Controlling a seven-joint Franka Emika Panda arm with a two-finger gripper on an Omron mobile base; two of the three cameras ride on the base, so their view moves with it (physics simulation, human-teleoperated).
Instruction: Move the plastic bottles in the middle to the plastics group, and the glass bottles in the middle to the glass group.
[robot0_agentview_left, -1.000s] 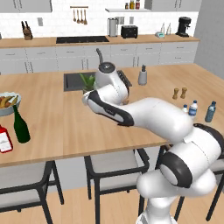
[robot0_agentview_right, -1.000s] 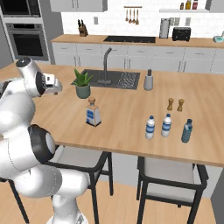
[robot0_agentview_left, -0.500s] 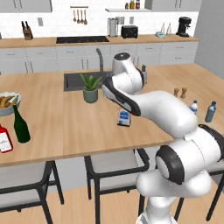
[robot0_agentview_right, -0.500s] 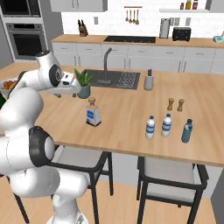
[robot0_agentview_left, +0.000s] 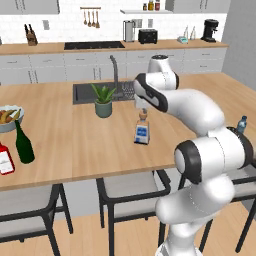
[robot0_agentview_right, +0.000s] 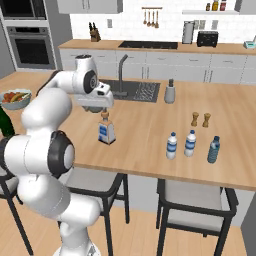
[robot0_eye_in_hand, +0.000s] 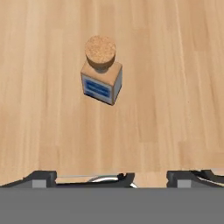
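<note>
The squat clear bottle (robot0_eye_in_hand: 101, 78) with a blue label and cork stopper stands upright on the wooden island (robot0_agentview_left: 75, 145). My gripper (robot0_eye_in_hand: 113, 177) hangs open above and to one side of it, apart from it, with nothing between the fingertips (robot0_eye_in_hand: 41, 177). From the base, the gripper (robot0_agentview_left: 142, 106) (robot0_agentview_right: 102, 109) hovers higher than the stopper of the squat bottle (robot0_agentview_left: 142, 131) (robot0_agentview_right: 106, 132). The tall green bottle (robot0_agentview_left: 23, 143) stands at the far left beside the red white-labelled bottle (robot0_agentview_left: 5, 160). Three small plastic water bottles (robot0_agentview_right: 190, 144) stand together on the right.
A fruit bowl (robot0_agentview_left: 7, 118) sits behind the green bottle. A potted plant (robot0_agentview_left: 103, 101) stands by the sink (robot0_agentview_right: 137, 91). Two brown pepper mills (robot0_agentview_right: 200, 119) and a grey shaker (robot0_agentview_right: 170, 93) are behind the water bottles. Chairs (robot0_agentview_left: 132, 187) line the near edge.
The arm has moved a short way to the right and now hangs above and to one side of the squat bottle. The gripper has stayed open.
</note>
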